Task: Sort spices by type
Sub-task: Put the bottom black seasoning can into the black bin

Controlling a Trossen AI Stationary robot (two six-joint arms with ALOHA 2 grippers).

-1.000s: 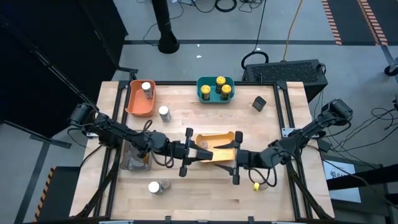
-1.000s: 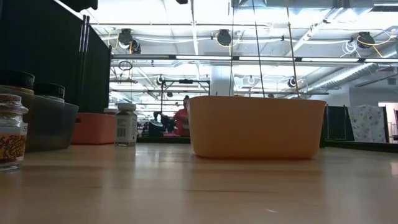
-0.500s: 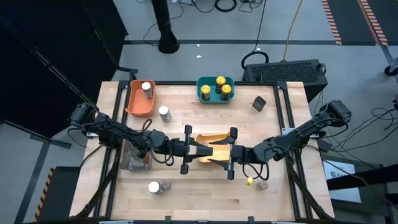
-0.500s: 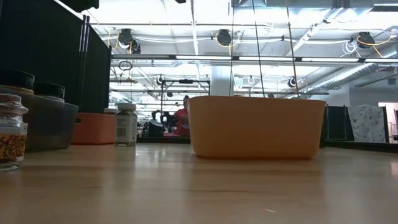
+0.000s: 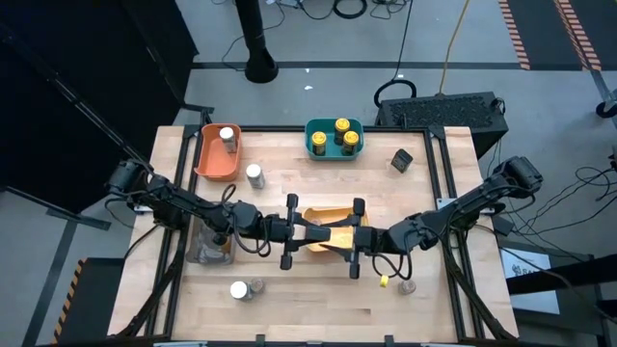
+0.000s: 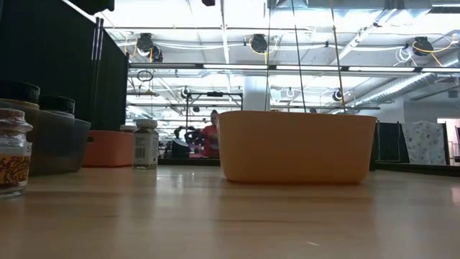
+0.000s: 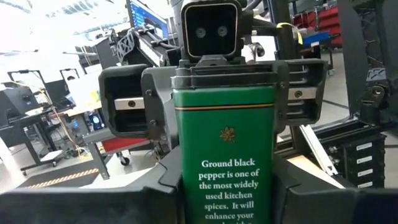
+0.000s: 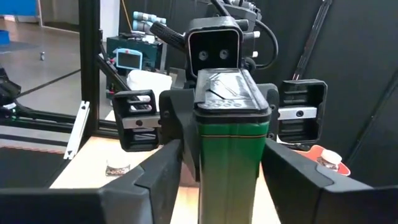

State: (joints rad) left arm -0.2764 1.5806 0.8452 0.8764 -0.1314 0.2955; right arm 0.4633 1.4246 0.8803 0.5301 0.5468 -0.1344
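Note:
A green tin of ground black pepper (image 7: 225, 155) with a black lid (image 8: 231, 93) hangs upright above the yellow bin (image 5: 333, 214) at the table's middle. My left gripper (image 5: 313, 232) reaches it from the table's left and is shut on it. My right gripper (image 5: 337, 235) reaches it from the right, facing the left one, with its fingers closing in on the tin's sides. Spice jars stand in the orange bin (image 5: 216, 154) and the teal bin (image 5: 335, 138). Other jars stand loose on the table (image 5: 254, 174). My left gripper pinches the tin's two broad sides (image 7: 186, 193) between its two fingers, level, from the table's left. The tin stands upright, lid up, clear of the bin. My right gripper has its two fingers (image 8: 163, 177) closing on the same broad sides (image 8: 204, 186), level, from the table's right. The lid rises above the fingers.
A grey bin (image 5: 212, 246) sits under my left arm. Two jars (image 5: 247, 288) stand near the front edge, another jar (image 5: 407, 285) at the front right, and a small black box (image 5: 401, 159) at the far right. In the low view, jars (image 6: 14, 151) stand at the left.
My right gripper has gone toward the table's left, up to the tin and the left gripper, and now stands around the tin. My left gripper and the tin have kept still.

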